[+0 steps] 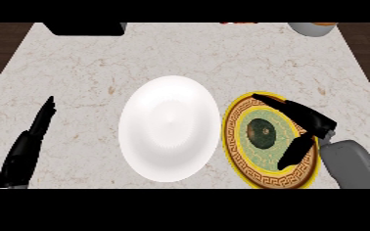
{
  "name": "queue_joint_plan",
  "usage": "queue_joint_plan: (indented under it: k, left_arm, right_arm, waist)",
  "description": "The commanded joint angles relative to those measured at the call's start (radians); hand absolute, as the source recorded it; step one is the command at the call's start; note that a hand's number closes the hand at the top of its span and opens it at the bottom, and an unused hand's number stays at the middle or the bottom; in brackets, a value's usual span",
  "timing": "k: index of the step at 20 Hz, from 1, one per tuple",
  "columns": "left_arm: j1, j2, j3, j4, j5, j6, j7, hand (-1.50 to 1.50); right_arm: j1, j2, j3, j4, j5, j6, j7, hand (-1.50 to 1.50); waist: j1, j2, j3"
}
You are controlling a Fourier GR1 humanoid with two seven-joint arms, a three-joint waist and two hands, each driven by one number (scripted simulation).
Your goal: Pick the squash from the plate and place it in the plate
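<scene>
A dark green round squash (262, 132) sits in the middle of a patterned plate with a yellow and brown rim (235, 132) at the right. My right hand (311, 120) hovers over that plate with fingers and thumb spread on either side of the squash, open and not closed on it. To the left of it lies a plain white plate (168, 127) with nothing on it. My left hand (29, 144) rests open at the left edge, fingers straight and pointing up the counter.
The pale marble counter (108, 63) has a dark object (85, 28) at its far left edge and a grey bowl (312, 28) at the far right. A small red item (239, 23) shows at the back edge.
</scene>
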Motion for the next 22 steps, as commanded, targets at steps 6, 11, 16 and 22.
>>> queue_joint_plan:
  k: [6, 11, 16, 22]
  left_arm:
    - [0.019, -0.006, 0.085, -0.076, -0.034, -0.069, 0.034, 0.00]
    - [-0.021, -0.083, 0.047, -0.069, -0.105, -0.050, 0.102, 0.00]
    - [-0.022, -0.107, 0.092, -0.041, -0.132, -0.082, 0.059, 0.00]
    - [-0.012, -0.127, 0.065, -0.033, -0.138, -0.083, 0.006, 0.00]
  right_arm:
    - [0.037, 0.063, 0.004, 0.075, 0.141, -0.046, -0.118, -1.50]
    - [-0.061, 0.149, -0.030, 0.197, 0.150, -0.068, -0.162, 1.50]
    - [-0.064, 0.130, -0.060, 0.218, 0.211, -0.081, -0.242, 1.50]
    - [-0.273, 0.018, -0.059, 0.321, 0.327, -0.145, -0.285, 1.50]
  waist:
    - [0.000, -0.001, 0.000]
    - [0.001, 0.000, 0.000]
    - [0.000, 0.000, 0.000]
    - [0.051, 0.012, 0.002]
